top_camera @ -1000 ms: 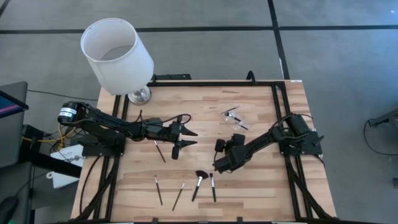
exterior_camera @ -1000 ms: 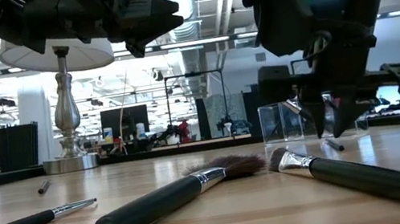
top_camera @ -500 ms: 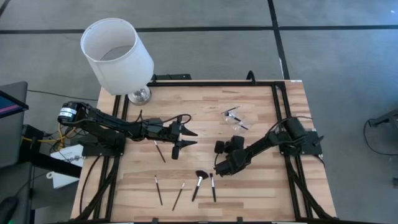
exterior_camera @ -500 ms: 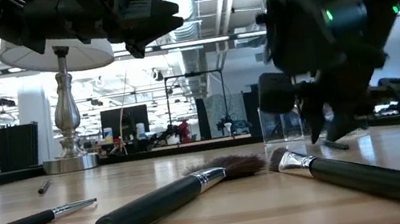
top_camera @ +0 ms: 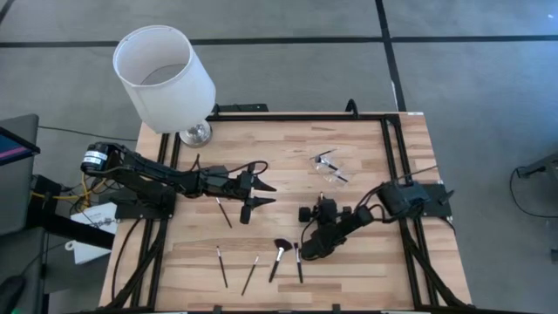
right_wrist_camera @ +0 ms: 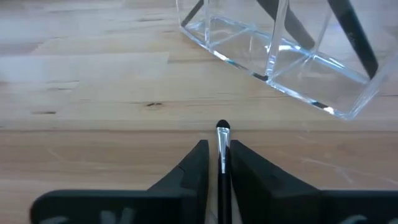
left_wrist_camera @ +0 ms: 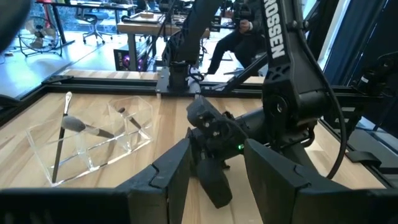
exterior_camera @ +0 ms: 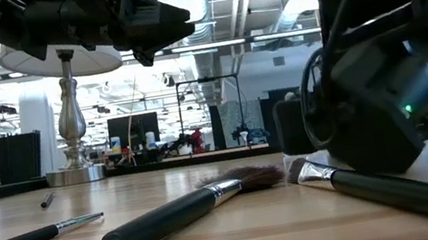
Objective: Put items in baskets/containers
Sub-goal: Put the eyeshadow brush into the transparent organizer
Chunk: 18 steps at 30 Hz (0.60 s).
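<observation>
A slim black brush (top_camera: 298, 266) lies on the wooden table near its middle. My right gripper (top_camera: 302, 251) is down on its head end and closing on it (right_wrist_camera: 218, 144). Beside it lie a fluffy-headed brush (top_camera: 278, 255) and two slim ones (top_camera: 221, 266) (top_camera: 251, 273). Another (top_camera: 223, 212) lies farther left. The clear container (top_camera: 330, 167) stands at the far right with brushes in it. My left gripper (top_camera: 264, 194) hangs open above the table's middle, touching nothing. My right gripper has the slim brush between its two fingers, on the handle (right_wrist_camera: 221, 163) just behind the silver ferrule. The fingers slant down and lie along the brush. Its small dark head (right_wrist_camera: 222, 128) sticks out past the fingertips. In the low view the brush's handle (exterior_camera: 391, 190) rests on the table.
A lamp with a big white shade (top_camera: 164, 77) stands at the far left corner on a metal foot (top_camera: 195, 133). Black rails (top_camera: 388, 144) run along the table's sides. A person (left_wrist_camera: 239, 31) sits beyond the table.
My right gripper has come down, rolling as it went, and now sits low over the slim brush's head end. The brushes on the table lie where they were.
</observation>
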{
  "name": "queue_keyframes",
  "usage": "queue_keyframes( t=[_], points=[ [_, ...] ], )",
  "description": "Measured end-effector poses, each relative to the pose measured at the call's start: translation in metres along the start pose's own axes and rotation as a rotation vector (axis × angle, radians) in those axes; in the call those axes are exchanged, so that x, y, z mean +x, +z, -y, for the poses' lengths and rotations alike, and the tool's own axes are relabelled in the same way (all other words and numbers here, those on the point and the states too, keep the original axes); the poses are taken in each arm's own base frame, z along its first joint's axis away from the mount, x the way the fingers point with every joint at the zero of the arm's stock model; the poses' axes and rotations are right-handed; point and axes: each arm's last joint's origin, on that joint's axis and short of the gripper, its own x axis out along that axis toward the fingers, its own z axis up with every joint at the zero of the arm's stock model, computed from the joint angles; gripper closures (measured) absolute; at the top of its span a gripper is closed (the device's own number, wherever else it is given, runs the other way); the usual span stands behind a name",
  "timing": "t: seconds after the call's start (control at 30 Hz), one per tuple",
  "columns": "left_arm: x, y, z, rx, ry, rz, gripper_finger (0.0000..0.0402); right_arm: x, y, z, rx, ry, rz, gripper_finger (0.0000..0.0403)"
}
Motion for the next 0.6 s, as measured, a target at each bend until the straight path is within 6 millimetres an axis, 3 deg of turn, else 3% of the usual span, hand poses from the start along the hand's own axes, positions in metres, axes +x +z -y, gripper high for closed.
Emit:
queue_keyframes(
  t=[0.13,0.33,0.6],
  points=[
    [0.0,0.0,0.0,0.0,0.0,0.002,0.0252,0.0,0.0,0.0,-0.01,-0.02,-0.005,0.0391],
    [0.0,0.0,0.0,0.0,0.0,0.002,0.0252,-0.005,0.008,-0.002,0.025,-0.006,-0.026,0.0396],
    [0.001,-0.002,0.003,-0.148,-0.094,-0.013,0.026,-0.037,0.036,-0.002,0.018,0.079,-0.123,0.0399]
  ],
)
